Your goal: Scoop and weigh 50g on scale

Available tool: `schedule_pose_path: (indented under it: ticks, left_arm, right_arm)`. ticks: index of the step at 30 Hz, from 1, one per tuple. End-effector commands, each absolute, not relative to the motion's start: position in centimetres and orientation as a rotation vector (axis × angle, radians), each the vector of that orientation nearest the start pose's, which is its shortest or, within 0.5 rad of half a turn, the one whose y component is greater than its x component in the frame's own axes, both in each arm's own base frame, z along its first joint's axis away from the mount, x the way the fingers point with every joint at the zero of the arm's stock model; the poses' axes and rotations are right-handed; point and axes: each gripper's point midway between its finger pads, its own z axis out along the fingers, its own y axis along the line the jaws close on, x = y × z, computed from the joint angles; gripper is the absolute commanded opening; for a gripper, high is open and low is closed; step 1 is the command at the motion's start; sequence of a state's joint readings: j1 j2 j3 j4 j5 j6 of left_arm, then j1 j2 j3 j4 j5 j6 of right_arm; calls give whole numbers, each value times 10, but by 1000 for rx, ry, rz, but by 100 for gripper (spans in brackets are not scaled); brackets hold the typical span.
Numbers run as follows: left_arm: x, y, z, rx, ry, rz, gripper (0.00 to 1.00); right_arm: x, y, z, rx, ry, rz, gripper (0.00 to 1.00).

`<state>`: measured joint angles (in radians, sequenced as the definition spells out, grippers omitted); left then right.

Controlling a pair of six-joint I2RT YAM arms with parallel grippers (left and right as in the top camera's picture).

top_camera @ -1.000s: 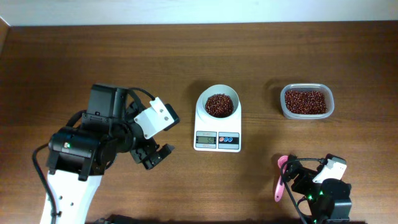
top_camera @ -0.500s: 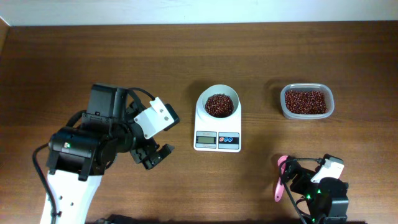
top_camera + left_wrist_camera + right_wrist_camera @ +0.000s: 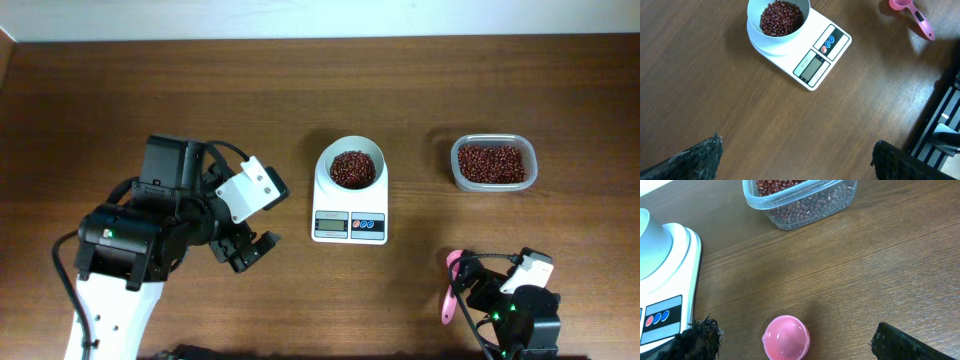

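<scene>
The white scale stands mid-table, and its round bowl holds red beans. The left wrist view shows the scale too, with its display and its blue and red buttons. A pink scoop lies empty on the wood at the front right. My right gripper hovers open over it, and the scoop's bowl shows between the spread fingers. My left gripper is open over bare wood, left of the scale, with nothing in it.
A clear plastic tub full of red beans stands at the right, behind the scoop, and its wall shows in the right wrist view. The left arm's bulky body fills the front left.
My right arm has hardly moved. The scoop, the scale and the left arm have not moved.
</scene>
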<state>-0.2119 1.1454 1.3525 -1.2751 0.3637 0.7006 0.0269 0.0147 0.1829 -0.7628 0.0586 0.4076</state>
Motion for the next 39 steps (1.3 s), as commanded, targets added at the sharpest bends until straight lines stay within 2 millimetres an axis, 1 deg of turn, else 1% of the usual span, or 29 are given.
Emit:
schedule_pose_path:
  ticks: [1, 5, 6, 11, 14, 18, 22, 27, 39]
  left_arm:
    - [232, -113, 257, 1250, 2223, -305, 99]
    - [232, -113, 257, 1250, 2223, -305, 99]
    - [232, -113, 257, 1250, 2223, -305, 99]
    - [232, -113, 257, 1250, 2223, -305, 99]
    - [232, -113, 257, 1250, 2223, -305, 99]
    - [232, -113, 257, 1250, 2223, -305, 99]
    - [232, -113, 257, 1250, 2223, -305, 99]
    - [232, -113, 257, 1250, 2223, -305, 99]
    - [232, -113, 257, 1250, 2223, -305, 99]
  right_arm:
    - [195, -9, 80, 446, 2101, 163, 99]
    - [210, -10, 103, 397, 1991, 152, 99]
    - [216, -10, 113, 369, 1940, 154, 99]
    - [235, -10, 144, 348, 1754, 184, 99]
    - [244, -9, 156, 334, 1645, 203, 99]
    - [246, -10, 157, 332, 1614, 206, 99]
    - [245, -18, 158, 366, 1601, 167, 99]
    - [245, -18, 158, 317, 1610, 122, 99]
    - [245, -17, 158, 314, 1611, 125, 99]
